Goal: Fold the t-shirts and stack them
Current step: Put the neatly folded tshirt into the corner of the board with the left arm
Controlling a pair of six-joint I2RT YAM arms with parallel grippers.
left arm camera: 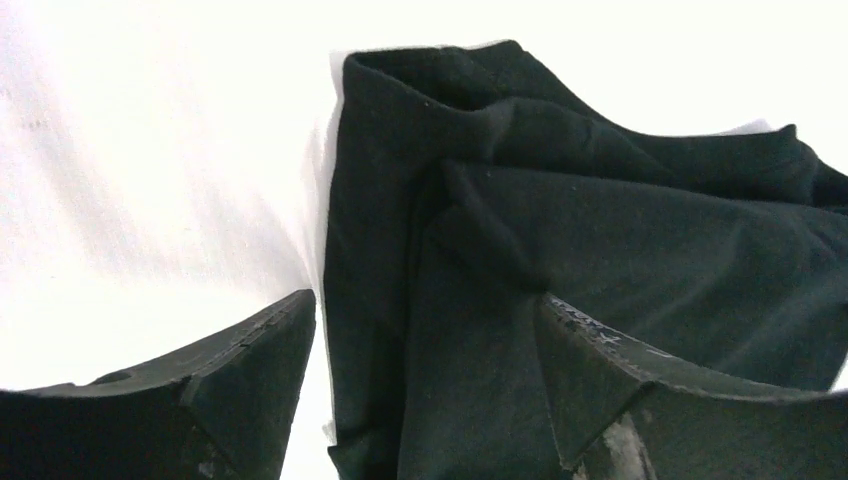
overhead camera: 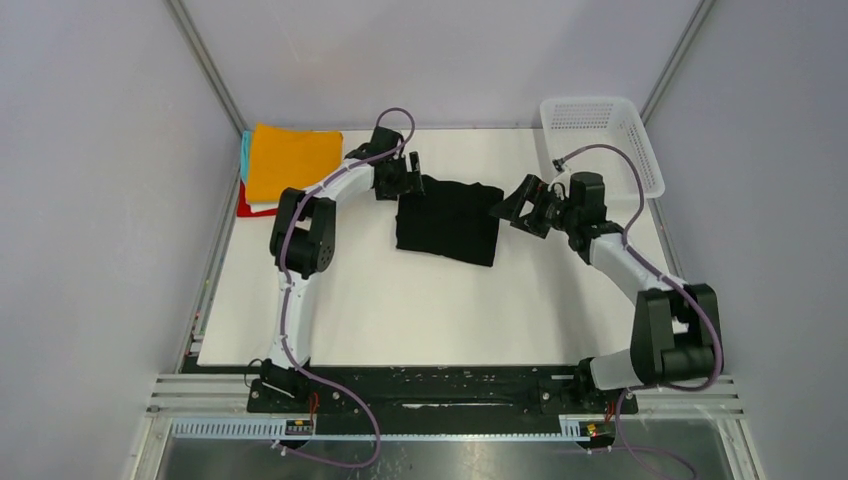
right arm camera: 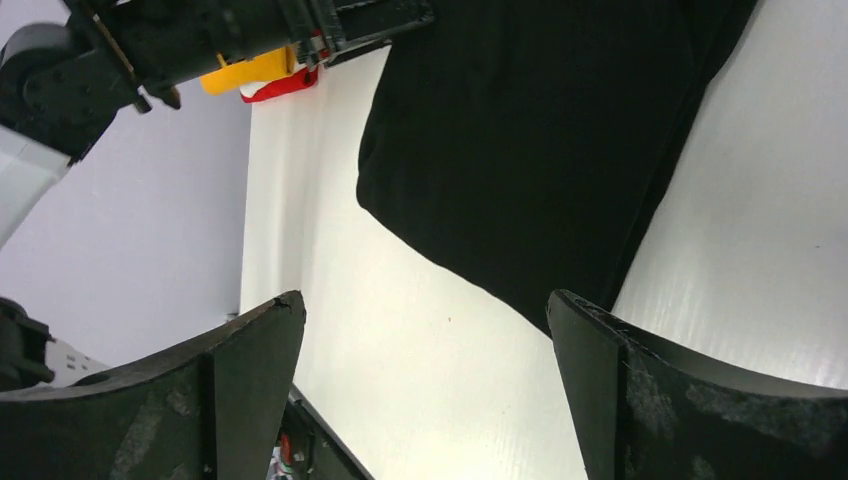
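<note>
- while both arms hover at the black shirt, it lies folded in a rough rectangle in the middle of the table, well apart from the orange-topped stack in the far left corner.
- the left gripper stands wide apart over the shirt's bunched far-left corner, gripping nothing. the right gripper gapes just as wide at the right edge, empty too.
- the risk, i'd say: pinching only the top layer of that lumpy corner could pull the fold open, and a sagging carry could knock the stack askew.
</note>
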